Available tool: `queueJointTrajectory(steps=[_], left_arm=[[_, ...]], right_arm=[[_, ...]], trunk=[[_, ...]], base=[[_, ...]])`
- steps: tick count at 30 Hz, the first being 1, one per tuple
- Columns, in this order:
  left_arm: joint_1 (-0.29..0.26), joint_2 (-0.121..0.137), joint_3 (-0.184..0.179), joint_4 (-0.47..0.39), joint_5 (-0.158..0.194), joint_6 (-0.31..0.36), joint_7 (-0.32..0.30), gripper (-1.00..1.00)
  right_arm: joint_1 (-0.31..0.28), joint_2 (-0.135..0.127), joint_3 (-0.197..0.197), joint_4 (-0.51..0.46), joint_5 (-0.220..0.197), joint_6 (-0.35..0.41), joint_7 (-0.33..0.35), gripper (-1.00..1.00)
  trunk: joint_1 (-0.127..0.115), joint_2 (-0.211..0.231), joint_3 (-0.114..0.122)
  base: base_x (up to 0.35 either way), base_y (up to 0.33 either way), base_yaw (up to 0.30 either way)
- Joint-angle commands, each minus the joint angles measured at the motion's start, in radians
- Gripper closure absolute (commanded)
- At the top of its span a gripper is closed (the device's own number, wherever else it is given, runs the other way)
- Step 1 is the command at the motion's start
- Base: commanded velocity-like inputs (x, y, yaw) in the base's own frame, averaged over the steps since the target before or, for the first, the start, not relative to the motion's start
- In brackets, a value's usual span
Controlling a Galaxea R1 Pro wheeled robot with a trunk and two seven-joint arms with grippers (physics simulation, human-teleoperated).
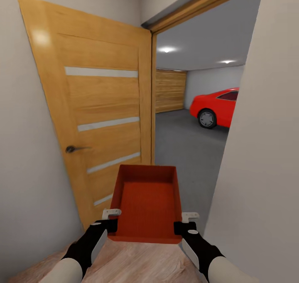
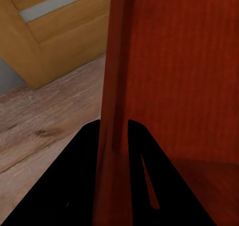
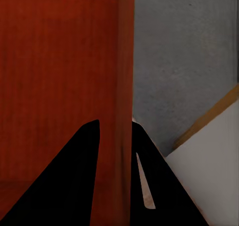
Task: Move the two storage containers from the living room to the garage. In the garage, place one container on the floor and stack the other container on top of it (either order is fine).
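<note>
I carry one orange-red storage container point(image 1: 146, 204) in front of me, held level by both arms. My left gripper point(image 1: 111, 225) is shut on its left wall point(image 2: 113, 86), one black finger on each side. On the opposite wall point(image 3: 124, 76) my right gripper point(image 1: 179, 227) is shut the same way. The container is empty, its ribbed bottom showing. Ahead, through an open doorway, lies the garage with its dark grey concrete floor point(image 1: 182, 146) and a red car point(image 1: 218, 106). Light wood-plank floor point(image 1: 137, 262) is under me.
An open wooden door point(image 1: 95, 121) with a metal handle point(image 1: 71, 149) stands close on my left. A plain wall point(image 1: 265, 150) flanks the doorway on my right. A wood-panelled garage door point(image 1: 170, 90) closes the far end of the garage.
</note>
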Motion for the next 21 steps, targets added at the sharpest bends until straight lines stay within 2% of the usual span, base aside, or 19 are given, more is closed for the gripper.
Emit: queueJointTrajectory(steps=[1,13,21], left_arm=[[0.001,0.006,0.010,-0.001,0.006,0.006,0.011,1.00],[0.001,0.006,0.010,-0.001,0.006,0.006,0.011,1.00],[0.001,0.006,0.010,-0.001,0.006,0.006,0.011,1.00]], right_arm=[[-0.001,-0.001,-0.007,-0.006,-0.007,-0.026,0.001,1.00],[-0.001,-0.003,-0.007,-0.006,-0.007,-0.027,0.001,1.00],[-0.001,-0.003,-0.007,-0.006,-0.007,-0.026,0.001,1.00]], trunk=[[0.001,-0.001,0.000],[0.001,-0.001,0.000],[0.001,-0.001,0.000]], base=[[0.232,0.198,-0.150],[0.061,0.045,-0.019],[0.216,0.189,0.000]])
